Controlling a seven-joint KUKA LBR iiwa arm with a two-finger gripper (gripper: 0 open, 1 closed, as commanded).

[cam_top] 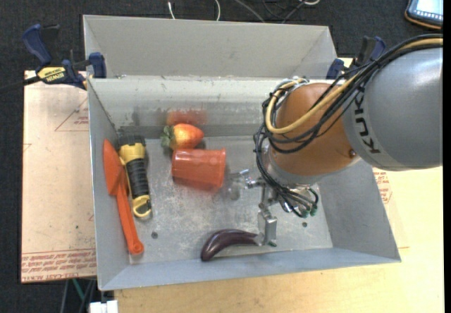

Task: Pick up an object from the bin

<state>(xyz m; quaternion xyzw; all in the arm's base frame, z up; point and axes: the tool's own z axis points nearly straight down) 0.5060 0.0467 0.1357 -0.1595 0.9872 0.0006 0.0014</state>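
My gripper [268, 232] reaches down near the bin's front wall, below the orange cover. One finger stands at the right end of a dark purple eggplant [227, 243], which lies curved along the front of the bin. A red cup [199, 168] lies on its side to the upper left of the gripper. Behind the cup, a strawberry [184, 136] rests against the back wall.
At the bin's left side lie a yellow and black flashlight [137, 179] and a long orange spatula [120, 195], side by side. The arm and its cables cover the bin's right half.
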